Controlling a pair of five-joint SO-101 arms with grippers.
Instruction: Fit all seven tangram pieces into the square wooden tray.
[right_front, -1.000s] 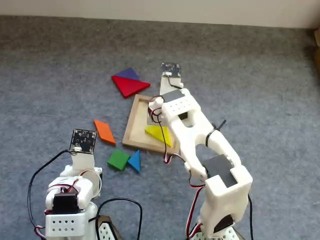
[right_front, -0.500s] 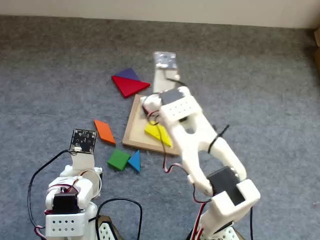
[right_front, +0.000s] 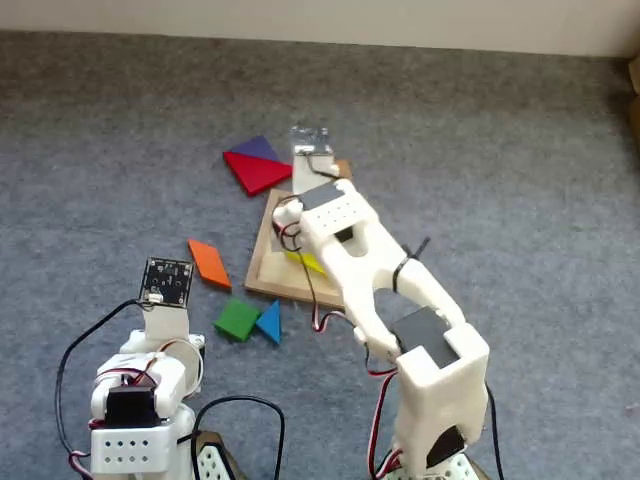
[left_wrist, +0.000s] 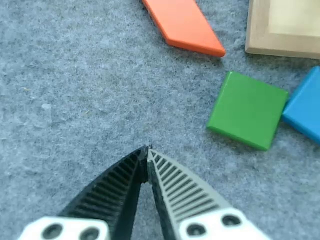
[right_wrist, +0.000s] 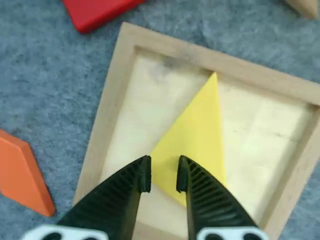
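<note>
The right arm swings back in over the tray (right_wrist: 112, 100)! A moment ago its wrist reached out past the far rim; now it has pulled in and shifted toward the red triangle (right_wrist: 97, 10), hanging low over the board. The right pincer (right_wrist: 163, 177) is released, jaws parted only a sliver and holding nothing, with its tips just above the near corner of the yellow triangle (right_wrist: 200, 135). That yellow piece lies flat inside the tray, slanting across the middle rather than tucked against a wall. It looks like a nudge or a re-grip is being lined up to square it away.

One piece in, and the others wait on the carpet. The purple piece (right_front: 258, 148) sits by the red one beyond the tray, and the orange parallelogram (right_wrist: 20, 170) lies off the tray's side. The green square (left_wrist: 247, 110) and blue triangle (left_wrist: 305, 112) touch near the left arm. The left pincer (left_wrist: 148, 155) hasn't budged, clenched on nothing, tips close to the carpet.
</note>
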